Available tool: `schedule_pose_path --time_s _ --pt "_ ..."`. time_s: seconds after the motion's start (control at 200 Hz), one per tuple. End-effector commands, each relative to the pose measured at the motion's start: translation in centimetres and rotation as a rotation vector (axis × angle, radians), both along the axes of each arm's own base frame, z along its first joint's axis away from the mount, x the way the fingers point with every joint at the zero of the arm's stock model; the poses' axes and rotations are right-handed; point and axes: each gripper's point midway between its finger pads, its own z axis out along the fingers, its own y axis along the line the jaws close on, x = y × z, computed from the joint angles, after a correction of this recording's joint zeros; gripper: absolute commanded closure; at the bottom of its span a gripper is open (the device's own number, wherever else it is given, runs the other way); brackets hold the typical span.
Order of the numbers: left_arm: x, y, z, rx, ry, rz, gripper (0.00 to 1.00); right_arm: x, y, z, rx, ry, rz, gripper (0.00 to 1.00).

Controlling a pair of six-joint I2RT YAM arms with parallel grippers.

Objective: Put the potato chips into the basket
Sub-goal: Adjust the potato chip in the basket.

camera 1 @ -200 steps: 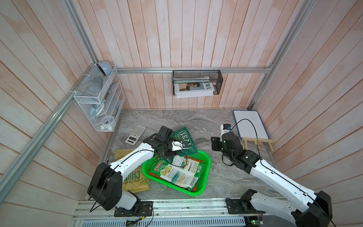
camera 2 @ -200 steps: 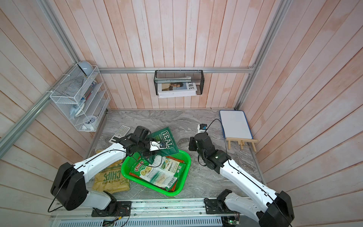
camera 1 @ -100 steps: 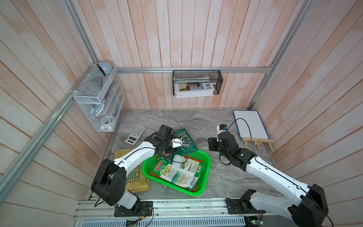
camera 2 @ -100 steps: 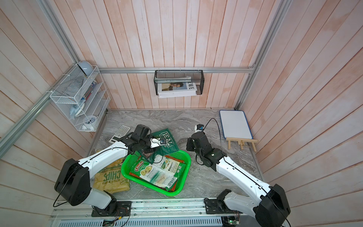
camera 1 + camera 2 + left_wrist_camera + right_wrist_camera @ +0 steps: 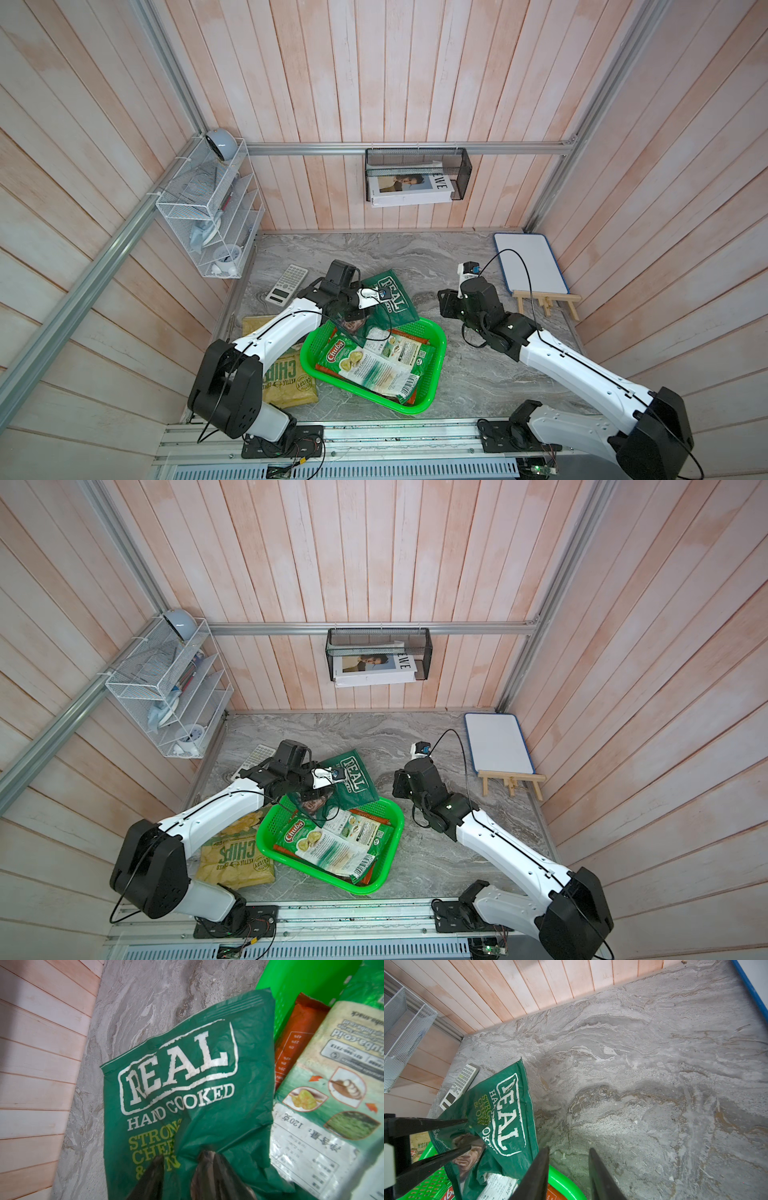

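Marble tabletop [image 5: 415, 257]: left gripper [image 5: 181, 1157] part open at dark green bag [image 5: 187, 1064] on basket [image 5: 437, 345] rim, apparently for dropping in; right gripper [image 5: 569, 1149] empty, jaws apart.

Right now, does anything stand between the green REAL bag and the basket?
Nothing visible does. The left gripper is part open at the REAL bag, its lower end over the rim of the basket. The Chuba bag and an orange-red bag lie inside, so it would land on them.

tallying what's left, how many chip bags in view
4. REAL bag by the left gripper at the basket rim; Chuba bag in the basket, over an orange-red bag; CHIPS bag on the table beside it. Others may be hidden.
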Motion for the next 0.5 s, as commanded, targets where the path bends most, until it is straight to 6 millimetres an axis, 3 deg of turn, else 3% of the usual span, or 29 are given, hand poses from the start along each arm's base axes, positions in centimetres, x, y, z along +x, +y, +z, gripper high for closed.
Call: schedule_pose_path --time_s 0.0,0.11,0.18,0.215,0.305,0.495 --pt "0.4 -0.6 -0.8 -0.014 0.031 -0.002 0.6 -0.1 0.1 0.2 0.012 -0.013 0.006 0.65" --pt "0.8 -0.6 -0.7 -0.006 0.023 0.004 0.88 -0.1 0.2 0.2 0.015 -0.013 0.013 0.66" --pt "1.2 -0.4 -0.5 0.003 -0.002 0.013 0.93 -0.2 0.2 0.3 0.016 -0.017 0.017 0.67" --pt "1.2 -0.2 -0.4 0.01 -0.016 0.01 1.0 -0.2 0.2 0.3 0.015 -0.018 0.016 0.67" --pt "0.7 -0.2 0.5 0.014 -0.062 -0.034 1.0 -0.1 0.2 0.6 0.015 -0.028 0.019 0.68" --pt "-2.0 0.6 4.8 0.008 -0.244 -0.165 1.0 0.1 0.1 1.2 0.014 -0.053 0.018 0.68"
